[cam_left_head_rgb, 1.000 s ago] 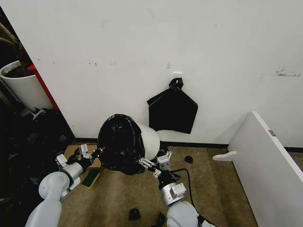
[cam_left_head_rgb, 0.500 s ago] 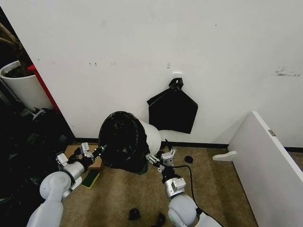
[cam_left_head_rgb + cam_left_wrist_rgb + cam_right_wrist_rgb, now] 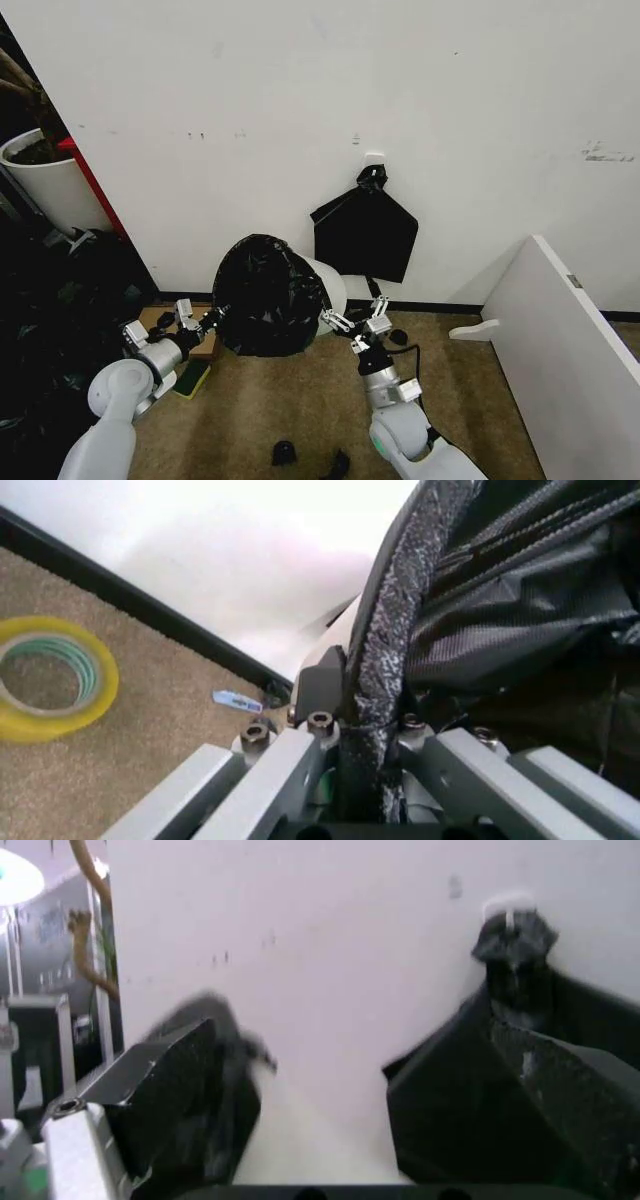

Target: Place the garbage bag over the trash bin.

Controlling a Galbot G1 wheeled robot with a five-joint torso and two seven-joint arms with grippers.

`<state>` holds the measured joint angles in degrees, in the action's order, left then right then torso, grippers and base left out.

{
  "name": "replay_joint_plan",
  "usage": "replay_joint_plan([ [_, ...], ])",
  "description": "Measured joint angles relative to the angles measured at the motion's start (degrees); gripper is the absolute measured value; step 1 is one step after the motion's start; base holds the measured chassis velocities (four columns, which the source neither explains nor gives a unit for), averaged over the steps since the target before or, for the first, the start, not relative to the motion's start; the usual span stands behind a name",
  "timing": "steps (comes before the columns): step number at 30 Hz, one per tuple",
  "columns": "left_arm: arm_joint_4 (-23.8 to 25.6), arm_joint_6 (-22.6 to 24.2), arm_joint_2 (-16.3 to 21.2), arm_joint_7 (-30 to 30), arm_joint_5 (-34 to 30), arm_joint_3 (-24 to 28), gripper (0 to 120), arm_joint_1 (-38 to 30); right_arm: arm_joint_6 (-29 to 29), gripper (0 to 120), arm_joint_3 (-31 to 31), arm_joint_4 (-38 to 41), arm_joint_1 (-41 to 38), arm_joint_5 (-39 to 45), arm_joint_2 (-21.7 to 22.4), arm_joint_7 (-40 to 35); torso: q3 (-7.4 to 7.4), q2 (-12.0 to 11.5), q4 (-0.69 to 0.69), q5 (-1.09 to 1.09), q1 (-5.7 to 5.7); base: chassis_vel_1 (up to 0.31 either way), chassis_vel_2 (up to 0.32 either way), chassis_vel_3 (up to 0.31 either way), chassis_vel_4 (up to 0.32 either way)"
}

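Garbage bag [image 3: 268, 296] edge is pinched by left gripper [image 3: 207, 322], right gripper [image 3: 352, 322] open, empty: film could be pulled off trash bin [image 3: 331, 287] by one-sided tension.

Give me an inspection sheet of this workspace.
Surface: tan carpet.
Job's things: bag covers the mouth of the bin, which lies tipped by the wall.
Clutter: tape roll, sponge, small dark bits on the floor.
Grippers: left gripper shut on the bag's edge; right gripper open beside the bin.
Cables: black cable at the right arm.
Surroundings: hanging black bag, plant pot, white board.
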<state>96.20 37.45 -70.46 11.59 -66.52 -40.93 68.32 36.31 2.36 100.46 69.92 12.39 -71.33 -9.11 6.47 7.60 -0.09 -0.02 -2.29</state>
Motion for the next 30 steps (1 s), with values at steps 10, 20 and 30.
replay_joint_plan([
  [10, 0.39, 0.04, 0.88, -1.66, -3.73, -2.76, 0, -1.4, -4.38, 100, 1.83, 3.74, 4.85, 5.62, 4.69, 1.1, 0.0, 0.0, 0.0, 0.0, 0.0, 0.0, 0.0, 0.0, 0.0],
  [20, 0.54, 0.22, 0.52, -2.27, -4.99, -3.1, 0, -1.33, -4.91, 99, 5.3, -1.39, 5.6, 1.48, 3.03, 4.99, 0.0, 0.0, 0.01, -0.01, 0.0, 0.0, 0.0, 0.0, 0.0],
  [30, 2.13, 0.26, -0.31, -2.36, -4.84, -2.26, 0, -0.16, -6.16, 98, 5.57, -5.14, 3.76, -1.65, 0.31, 2.53, 0.01, 0.0, 0.0, 0.0, 0.0, 0.0, 0.0, 0.0, 0.0],
])
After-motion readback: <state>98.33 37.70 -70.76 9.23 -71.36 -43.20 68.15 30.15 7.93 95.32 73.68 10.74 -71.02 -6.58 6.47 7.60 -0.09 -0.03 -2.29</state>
